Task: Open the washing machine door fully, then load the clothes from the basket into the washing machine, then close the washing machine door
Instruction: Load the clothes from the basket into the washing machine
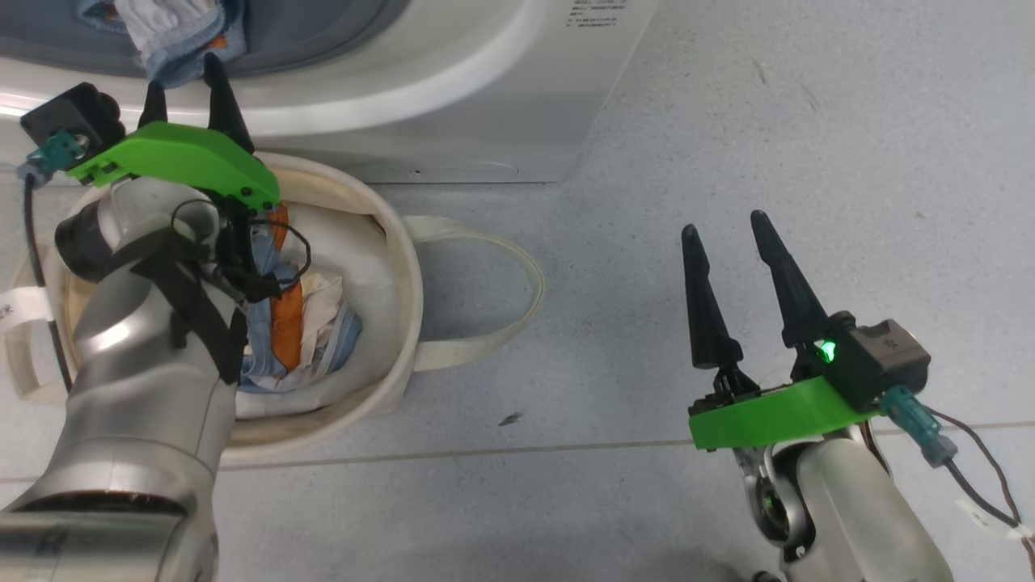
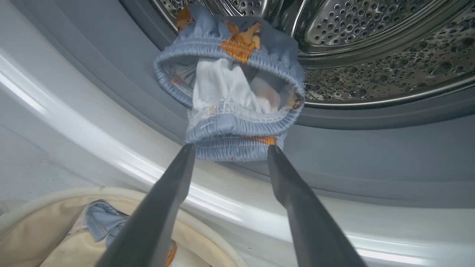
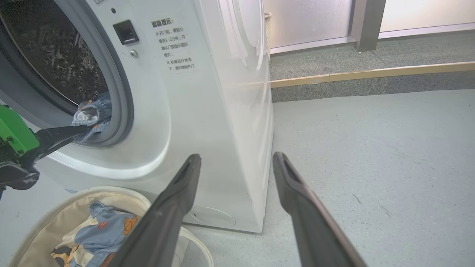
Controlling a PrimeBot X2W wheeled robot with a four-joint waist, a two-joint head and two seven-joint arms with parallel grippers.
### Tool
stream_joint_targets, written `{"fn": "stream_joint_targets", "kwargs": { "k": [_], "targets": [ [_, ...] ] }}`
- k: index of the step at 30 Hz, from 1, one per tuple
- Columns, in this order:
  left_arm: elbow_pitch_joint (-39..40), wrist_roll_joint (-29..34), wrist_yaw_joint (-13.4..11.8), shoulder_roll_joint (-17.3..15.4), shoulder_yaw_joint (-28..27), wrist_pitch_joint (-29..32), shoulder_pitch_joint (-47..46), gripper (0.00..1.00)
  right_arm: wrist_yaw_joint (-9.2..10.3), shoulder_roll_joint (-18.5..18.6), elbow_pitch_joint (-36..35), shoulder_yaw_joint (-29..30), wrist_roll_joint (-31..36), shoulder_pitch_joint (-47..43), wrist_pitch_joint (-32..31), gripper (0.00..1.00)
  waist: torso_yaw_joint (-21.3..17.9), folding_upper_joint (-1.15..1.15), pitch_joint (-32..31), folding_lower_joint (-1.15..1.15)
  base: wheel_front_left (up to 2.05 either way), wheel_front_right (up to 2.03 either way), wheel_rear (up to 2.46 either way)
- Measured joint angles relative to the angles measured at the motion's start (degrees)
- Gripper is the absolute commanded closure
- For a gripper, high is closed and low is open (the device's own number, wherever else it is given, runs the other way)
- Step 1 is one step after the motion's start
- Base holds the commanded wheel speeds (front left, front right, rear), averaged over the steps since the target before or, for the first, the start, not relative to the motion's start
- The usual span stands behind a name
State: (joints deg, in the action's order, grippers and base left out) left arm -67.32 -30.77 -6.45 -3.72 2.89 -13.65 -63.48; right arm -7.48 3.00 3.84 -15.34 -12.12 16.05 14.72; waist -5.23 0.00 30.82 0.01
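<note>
- My left hand is spread wide and holds nothing. Its two fingertips sit at the lower hem of a blue garment, one at each side.
- That garment hangs half out of the washing machine. It is draped over the grey seal, with its upper part just inside the drum.
- It lies straight ahead of the left fingers, with its elastic band running crosswise between them. I judge a forward push would tip it in.
- The rest of the clothes lie in the basket, directly under my left arm on the floor, against the machine's front.
- My right hand is also spread and empty. It hovers over bare floor, well apart from the basket, so the left arm is nearer both.
</note>
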Motion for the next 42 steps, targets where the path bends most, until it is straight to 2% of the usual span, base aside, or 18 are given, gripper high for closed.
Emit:
{"fn": "stream_joint_targets", "kwargs": {
  "k": [5,9,13,17,18,19,20,21,22,24,27,42],
  "targets": [
    [-3.3,-2.1,1.7,0.1,-1.3,0.5,-1.7,0.0,0.0,0.0,-0.5,0.0,-0.1,0.3,0.0,0.0,-0.5,0.0,0.7,-0.01,0.0,0.0,0.0],
    [-4.8,-2.2,1.8,-0.1,-1.7,0.4,-2.4,0.0,0.0,0.0,-0.5,0.0,-0.3,0.3,0.0,0.0,-0.8,0.0,1.1,-0.01,0.0,0.0,0.0],
    [-5.1,-2.8,3.5,0.0,-1.8,-0.2,-4.2,0.0,0.0,0.0,-0.5,0.0,-0.6,0.3,0.0,0.0,-0.7,0.0,1.8,-0.01,0.0,0.0,0.0],
    [-5.3,-2.8,4.0,-0.1,-1.8,-0.6,-5.5,0.0,0.0,0.0,-0.6,0.0,-0.6,0.5,0.0,0.0,-0.5,0.0,2.2,-0.01,0.0,0.0,0.0],
    [-5.4,-2.8,4.2,-0.1,-1.8,-0.6,-5.7,0.02,0.0,0.0,-0.6,0.0,-0.6,0.6,0.0,0.0,-0.5,0.0,2.3,-0.01,0.0,0.0,0.0],
    [-5.5,-2.8,4.5,-0.1,-1.8,-0.6,-5.9,0.3,0.0,0.0,-0.6,0.0,-0.6,0.7,0.0,0.0,-0.5,0.0,2.4,-0.01,0.0,0.0,0.0],
    [-5.5,-2.8,4.5,-0.1,-1.8,-0.6,-6.1,0.51,0.0,0.0,-0.6,0.0,-0.5,0.9,0.0,0.0,-0.5,0.0,2.5,-0.01,0.0,0.0,0.0],
    [-5.6,-2.8,4.5,-0.2,-1.7,-0.6,-6.3,0.8,0.0,0.0,-0.6,0.0,-0.5,1.2,0.0,0.0,-0.4,0.0,2.7,-0.01,0.0,0.0,0.0],
    [-5.6,-2.8,4.5,-0.3,-1.7,-0.6,-6.6,0.82,0.0,0.0,-0.8,0.0,-0.5,1.4,0.0,0.0,-0.4,0.0,2.9,-0.01,0.0,0.0,0.0],
    [-5.9,-2.8,4.5,-0.6,-1.6,-0.6,-7.7,0.95,0.0,0.0,-0.8,-0.1,-0.5,1.5,0.0,0.0,-0.3,0.0,3.4,-0.01,0.0,0.0,0.0],
    [-6.2,-2.5,3.9,-1.8,-1.1,-0.7,-10.1,1.0,0.0,0.0,-0.9,-0.2,0.0,1.6,0.0,0.0,-0.3,0.0,4.3,-0.01,0.0,0.0,0.0],
    [-7.0,0.1,1.9,-6.1,1.8,-0.6,-18.7,1.0,0.0,0.0,-2.5,0.0,0.0,3.1,0.0,0.0,-1.4,0.0,9.3,0.0,0.0,0.0,0.0]
  ]
}}
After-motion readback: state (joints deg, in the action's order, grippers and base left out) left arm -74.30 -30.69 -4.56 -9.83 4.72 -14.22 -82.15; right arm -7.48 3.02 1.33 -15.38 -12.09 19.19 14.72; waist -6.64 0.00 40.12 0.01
